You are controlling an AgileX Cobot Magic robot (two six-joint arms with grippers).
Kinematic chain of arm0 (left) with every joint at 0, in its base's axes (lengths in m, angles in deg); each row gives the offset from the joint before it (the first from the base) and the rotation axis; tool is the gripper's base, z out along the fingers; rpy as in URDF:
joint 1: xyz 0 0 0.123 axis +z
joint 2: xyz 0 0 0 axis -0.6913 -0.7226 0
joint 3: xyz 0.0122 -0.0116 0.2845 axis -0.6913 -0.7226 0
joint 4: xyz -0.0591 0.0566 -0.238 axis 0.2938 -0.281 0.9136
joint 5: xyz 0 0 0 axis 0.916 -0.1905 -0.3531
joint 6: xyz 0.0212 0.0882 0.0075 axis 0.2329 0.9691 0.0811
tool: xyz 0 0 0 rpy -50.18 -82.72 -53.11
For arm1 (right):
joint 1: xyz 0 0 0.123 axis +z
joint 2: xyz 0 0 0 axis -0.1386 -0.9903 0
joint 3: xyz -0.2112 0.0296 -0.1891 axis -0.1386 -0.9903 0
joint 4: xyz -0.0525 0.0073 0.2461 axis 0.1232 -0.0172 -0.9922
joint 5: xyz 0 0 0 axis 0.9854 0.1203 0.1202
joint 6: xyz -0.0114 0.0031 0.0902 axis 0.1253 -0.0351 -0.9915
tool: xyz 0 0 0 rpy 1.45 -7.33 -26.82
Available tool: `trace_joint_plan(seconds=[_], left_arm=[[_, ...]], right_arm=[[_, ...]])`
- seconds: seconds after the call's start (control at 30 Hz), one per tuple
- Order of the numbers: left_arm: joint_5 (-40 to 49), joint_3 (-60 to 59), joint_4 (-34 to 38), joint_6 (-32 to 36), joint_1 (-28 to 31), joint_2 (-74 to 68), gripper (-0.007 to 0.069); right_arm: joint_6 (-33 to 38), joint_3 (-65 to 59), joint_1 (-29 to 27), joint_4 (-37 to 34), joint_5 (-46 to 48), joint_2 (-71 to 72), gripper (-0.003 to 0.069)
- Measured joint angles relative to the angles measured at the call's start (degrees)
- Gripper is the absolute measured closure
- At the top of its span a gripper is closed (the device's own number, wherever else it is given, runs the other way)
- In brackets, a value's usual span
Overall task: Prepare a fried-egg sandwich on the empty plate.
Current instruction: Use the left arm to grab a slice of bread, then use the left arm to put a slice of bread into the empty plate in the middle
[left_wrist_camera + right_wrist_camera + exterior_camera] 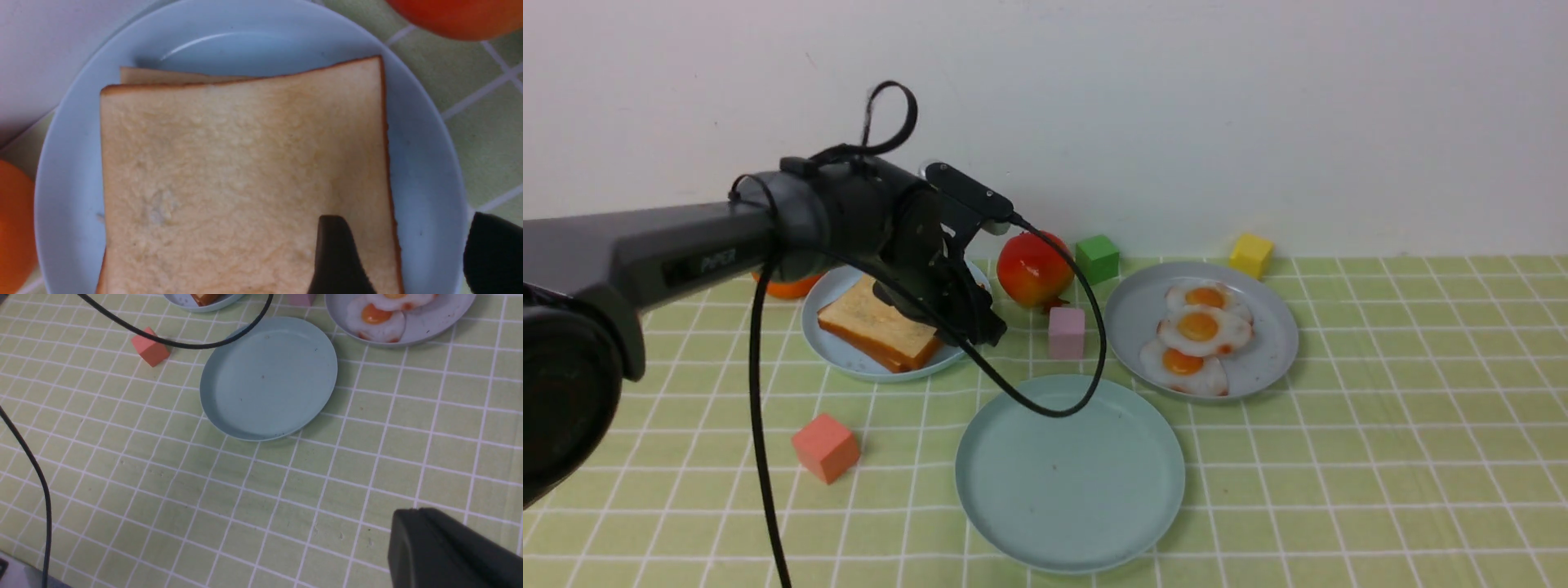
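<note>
Toast slices [245, 175] lie stacked two deep on the sky-blue plate [421, 163], which sits beyond the empty plate [1070, 474] and to its left. The left gripper [408, 218] hangs low over that stack with its fingers [335, 253] spread wide. One dark finger is above the golden top face near a corner and the other is out past the crust, over the plate's rim. The upper slice's orange-brown edge lies between them, clamped by neither. Whether the inner finger touches the bread cannot be told.

Fried eggs [1199, 327], three alike, overlap in a row on the grey-blue plate [1270, 343], beyond the empty plate and to its right, well apart from the left gripper. The empty plate rests on the green checked cloth [1380, 457], and the left arm's black cable [1049, 412] loops above its far rim.

The right gripper [412, 539] shows only in its own wrist view as one dark block over the cloth, well apart from the empty plate, its fingers pressed together.

A pink cube [1067, 332] stands just past the empty plate's far rim. A red fruit [1033, 269] and a green cube [1098, 258] stand farther beyond it, and a salmon cube [826, 447] is off to its left.
</note>
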Motion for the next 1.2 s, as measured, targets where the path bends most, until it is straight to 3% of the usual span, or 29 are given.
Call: trace_joint_plan(seconds=[0.2,0.37,0.47,0.5,0.6,0.67,1.07,1.2], left_arm=[[-1.18,0.0,-2.59,-4.59,0.0,-1.41,0.0202],[-1.24,0.21,-3.62,-5.55,0.0,-2.02,0.027],[-0.96,0.58,-4.08,-5.55,0.0,-2.44,0.0361],[-0.96,0.58,-4.32,-5.55,0.0,-2.58,0.0432],[-0.91,0.58,-4.32,-5.55,0.0,-2.44,0.0554],[-0.69,0.58,-4.27,-5.55,-0.06,-1.83,0.06],[6.68,-0.38,0.55,-5.54,-0.41,12.04,0.0599],[7.79,-7.38,5.33,-1.97,-4.8,20.7,0.0599]], right_arm=[[0.07,0.0,0.0,0.0,0.26,0.0,0.064],[0.07,0.0,0.0,0.0,0.26,0.0,0.0635],[0.07,0.0,0.0,0.0,0.26,0.0,0.0632],[0.07,0.0,0.0,-0.05,0.52,0.0,0.0631],[0.07,0.0,0.0,-0.23,1.18,0.0,0.0628],[0.07,0.07,0.0,-0.39,1.55,0.0,0.0627],[1.49,0.07,0.0,-0.46,2.47,0.0,0.0617],[1.59,0.07,0.0,-0.46,2.59,0.5,0.0614]])
